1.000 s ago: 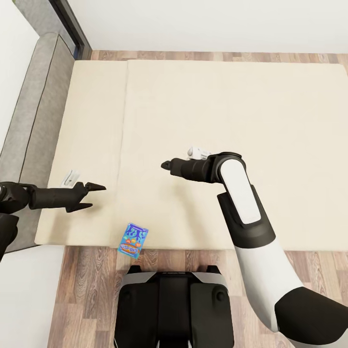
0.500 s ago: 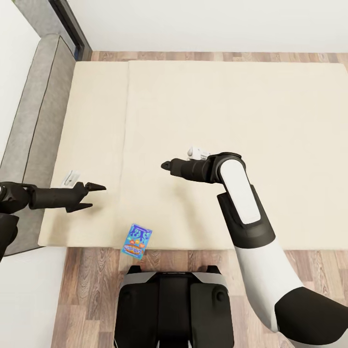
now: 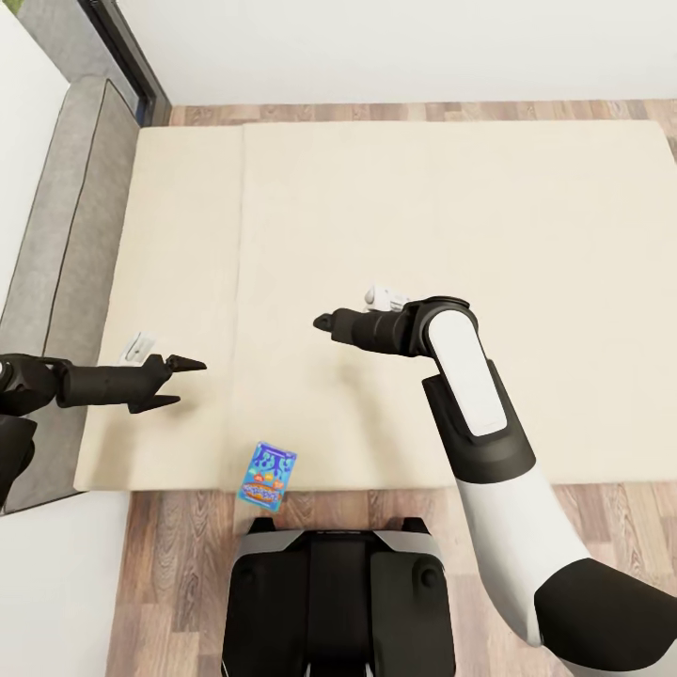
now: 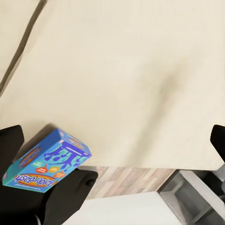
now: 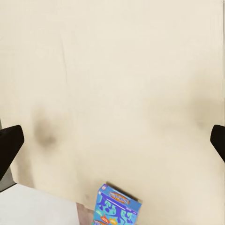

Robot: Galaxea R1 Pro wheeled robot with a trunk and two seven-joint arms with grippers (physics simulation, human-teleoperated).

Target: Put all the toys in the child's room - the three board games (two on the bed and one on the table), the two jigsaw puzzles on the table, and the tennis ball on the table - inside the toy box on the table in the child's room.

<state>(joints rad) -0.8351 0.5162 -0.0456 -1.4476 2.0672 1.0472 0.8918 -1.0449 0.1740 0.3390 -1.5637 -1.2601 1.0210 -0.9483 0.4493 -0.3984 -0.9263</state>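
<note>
A small blue cartoon-printed board game lies at the near edge of the cream bed, partly overhanging the floor. My left gripper hovers open over the bed, up and left of the box and apart from it. The left wrist view shows the blue box close to one black fingertip, with nothing held. My right gripper hangs over the middle of the bed, farther from the box. In the right wrist view its fingers sit wide apart, open, and the box lies at the bottom edge.
A grey upholstered panel runs along the bed's left side, with a dark frame behind it. Wood-plank floor borders the bed's near and far sides. My base stands at the bed's near edge, just below the box.
The whole head picture has shifted a little, so the camera moved. The bed and blue box sit slightly lower in view. Both arms hold the same pose, grippers unchanged.
</note>
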